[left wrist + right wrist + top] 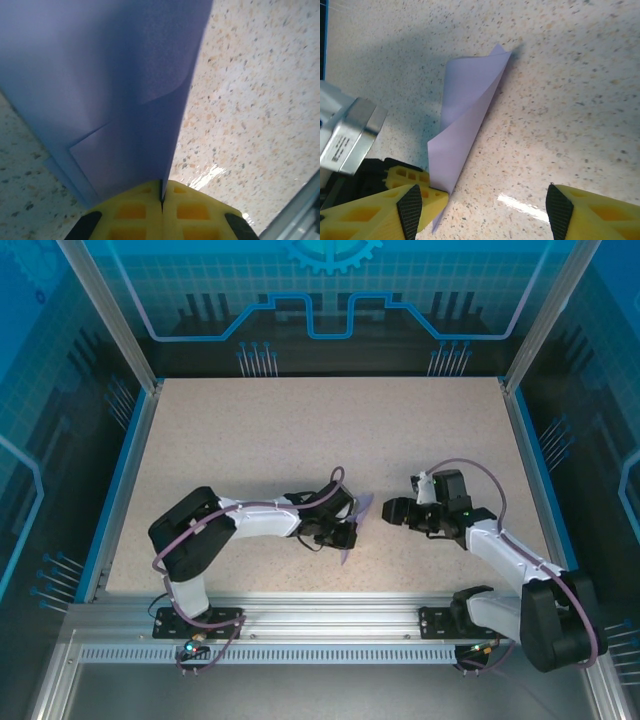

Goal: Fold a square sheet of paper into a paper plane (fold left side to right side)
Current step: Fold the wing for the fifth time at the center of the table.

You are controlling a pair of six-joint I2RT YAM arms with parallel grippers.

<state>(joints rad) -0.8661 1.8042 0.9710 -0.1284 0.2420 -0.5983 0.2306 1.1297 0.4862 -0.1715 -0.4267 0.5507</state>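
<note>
The lavender sheet of paper (pixel 360 512) is folded into a slim pointed shape and stands on edge on the speckled table (pixel 300 430). My left gripper (pixel 347 533) is shut on its lower edge. In the left wrist view the yellow fingertips (pixel 135 200) press together with the paper (pixel 115 90) clamped in the seam, and a diagonal crease shows on it. My right gripper (pixel 386 511) is just right of the paper, open. In the right wrist view its jaws (pixel 482 196) stand wide apart, holding nothing, and the paper (pixel 465 115) rises beside its left finger (pixel 410 210).
A raised blue-edged rim (pixel 128 470) borders the table on the left and right. An aluminium rail (pixel 320 615) carrying both arm bases runs along the near edge. Bare speckled surface (pixel 560 100) lies right of the paper.
</note>
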